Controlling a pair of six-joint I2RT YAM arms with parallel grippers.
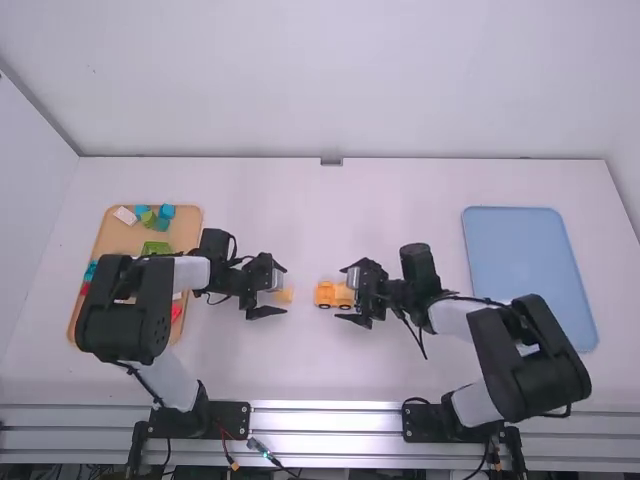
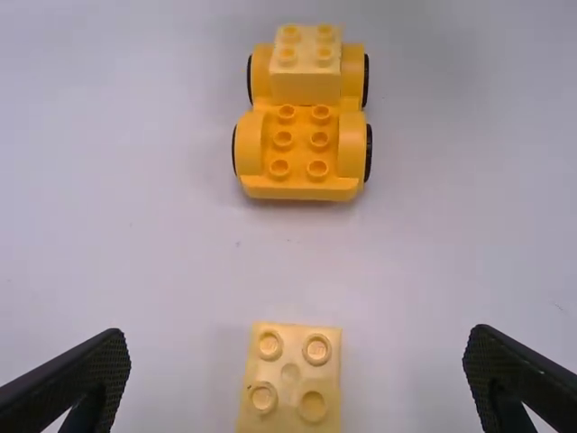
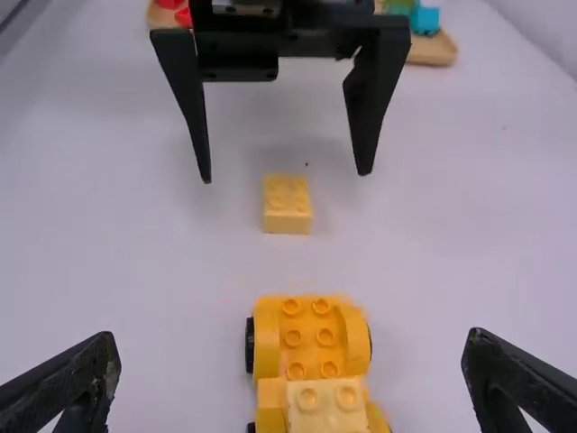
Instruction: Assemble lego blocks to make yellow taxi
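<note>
Left of the table's middle, my left gripper (image 1: pixel 276 290) is open around a loose pale yellow brick (image 1: pixel 284 296). In its wrist view the brick (image 2: pixel 290 379) lies between the spread fingers of the left gripper (image 2: pixel 297 347), touching neither. My right gripper (image 1: pixel 345 292) is open at the yellow wheeled car base (image 1: pixel 325 293), which stands on the table. In the right wrist view, the car base (image 3: pixel 311 338) carries a pale yellow brick (image 3: pixel 326 408) on its near end, between the open fingers of the right gripper (image 3: pixel 290 352).
On the left, a tan tray (image 1: pixel 112 235) holds several coloured blocks, including blue ones (image 1: pixel 167 211) and a green one (image 1: pixel 156 248). A blue tray (image 1: pixel 528 265) lies on the right side of the white table (image 1: pixel 330 380).
</note>
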